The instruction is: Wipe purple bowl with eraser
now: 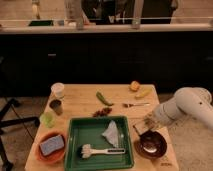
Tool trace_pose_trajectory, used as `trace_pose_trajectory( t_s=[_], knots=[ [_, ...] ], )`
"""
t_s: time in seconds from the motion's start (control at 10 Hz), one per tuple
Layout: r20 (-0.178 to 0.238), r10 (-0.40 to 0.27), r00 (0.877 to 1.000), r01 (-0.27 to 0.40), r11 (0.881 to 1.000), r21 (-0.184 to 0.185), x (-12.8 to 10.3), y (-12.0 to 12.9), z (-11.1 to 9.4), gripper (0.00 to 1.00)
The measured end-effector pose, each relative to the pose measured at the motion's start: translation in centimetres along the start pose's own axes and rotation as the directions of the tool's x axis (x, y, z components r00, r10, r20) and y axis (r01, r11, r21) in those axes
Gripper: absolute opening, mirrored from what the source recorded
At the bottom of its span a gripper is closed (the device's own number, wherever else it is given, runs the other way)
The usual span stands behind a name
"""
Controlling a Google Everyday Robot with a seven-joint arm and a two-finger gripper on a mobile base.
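The purple bowl (153,144) is a glossy dark maroon bowl at the front right corner of the wooden table (80,102). My gripper (146,125) comes in from the right on the white arm (192,106) and hangs just above the bowl's far left rim. It is shut on the eraser (141,129), a small dark block with a pale underside, tilted at the bowl's far left edge. I cannot tell whether the eraser touches the bowl.
A green tray (80,137) holds a white brush (102,150) and a crumpled cloth (113,134). An orange bowl (42,155) holds a blue-grey sponge (51,145). Cups (58,90) stand at the left. A green chili (103,98), fork (135,105), orange (134,86) and banana (143,93) lie at the back.
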Motion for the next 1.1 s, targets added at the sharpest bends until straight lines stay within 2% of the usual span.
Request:
trace_pose_trajectory(
  t_s=[0.3, 0.6, 1.1],
  knots=[
    [0.003, 0.06, 0.998, -0.06, 0.998, -0.023, 0.4, 1.9, 0.6, 0.1],
    [-0.018, 0.108, 0.994, -0.109, 0.992, -0.061, 1.3, 3.6, 2.2, 0.1],
    [-0.035, 0.168, 0.985, -0.17, 0.981, -0.091, 1.9, 5.9, 2.5, 0.1]
  ],
)
